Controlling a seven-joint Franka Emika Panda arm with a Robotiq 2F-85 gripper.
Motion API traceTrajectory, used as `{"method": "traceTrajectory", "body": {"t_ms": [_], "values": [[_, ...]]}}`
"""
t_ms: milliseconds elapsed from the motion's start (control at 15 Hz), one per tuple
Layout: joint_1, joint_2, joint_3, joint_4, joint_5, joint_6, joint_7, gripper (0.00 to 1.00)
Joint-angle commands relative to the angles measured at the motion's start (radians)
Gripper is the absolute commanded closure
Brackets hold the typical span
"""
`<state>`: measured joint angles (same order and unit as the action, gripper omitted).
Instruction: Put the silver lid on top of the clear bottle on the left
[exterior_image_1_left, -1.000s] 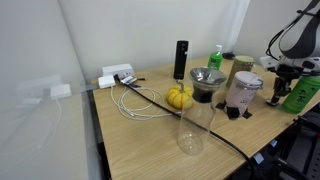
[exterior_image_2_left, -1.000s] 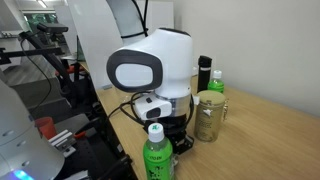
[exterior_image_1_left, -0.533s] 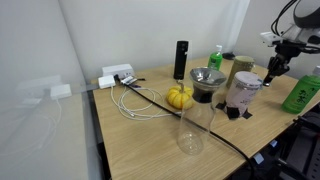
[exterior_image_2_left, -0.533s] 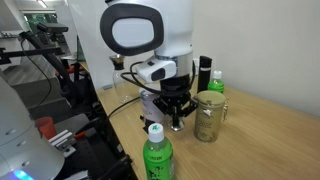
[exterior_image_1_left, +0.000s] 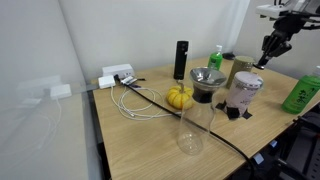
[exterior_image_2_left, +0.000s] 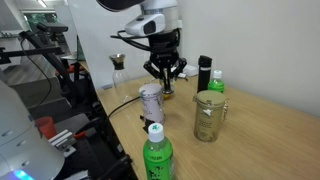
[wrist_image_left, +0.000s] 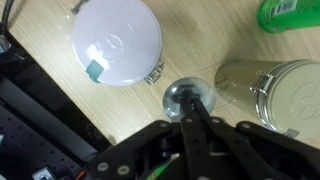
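– Since the pincer (wrist_image_left: 190, 108) is pressed onto the silver lid (wrist_image_left: 188, 94) at the very fingertips, what's the worry?
– Slip. It's a tiny flat cap on a thin hold, so a jolt in transit could drop it. Wrist view shows it up off the table (wrist_image_left: 200, 35), over the gap between the pinkish jar (wrist_image_left: 116, 42) and the metal-topped jar (wrist_image_left: 282, 95).
– Where would a drop land?
– Probably among the jars, or it rolls off. The table edge is near in that view.
– Route to the clear bottle (exterior_image_1_left: 190, 124)?
– It's well apart from the pincer in an exterior view. Between them is the pinkish jar. The pincer is high, so clearance looks fine, but coming down early could clip the bottle's funnel.
– And at the bottle?
– Narrow neck, wide funnel mouth. An off-centre release and the lid tips off. The bottle is tall, so a nudge from a finger could topple it. A black cable (exterior_image_1_left: 225, 140) also runs just beside its base.
– Can you see the mouth?
– Yes, it's the grey funnel. The glass nearly vanishes against the table.
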<state>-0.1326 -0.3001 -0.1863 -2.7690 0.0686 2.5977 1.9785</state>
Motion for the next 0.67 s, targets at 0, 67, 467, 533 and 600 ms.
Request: {"method": "traceTrajectory", "body": {"t_ms": [0, 67, 467, 533, 600], "values": [[-0.032, -0.099, 0.115, -0.011, -0.024, -0.057, 0.006, 0.98], [-0.027, -0.123, 0.139, -0.008, -0.019, -0.067, 0.0, 0.98], [0.0, -0.195, 0.229, 0.014, 0.012, -0.115, -0.027, 0.94], [0.009, -0.206, 0.233, 0.014, 0.014, -0.133, -0.037, 0.94], [0.012, -0.212, 0.234, 0.014, 0.014, -0.14, -0.043, 0.94]]}}
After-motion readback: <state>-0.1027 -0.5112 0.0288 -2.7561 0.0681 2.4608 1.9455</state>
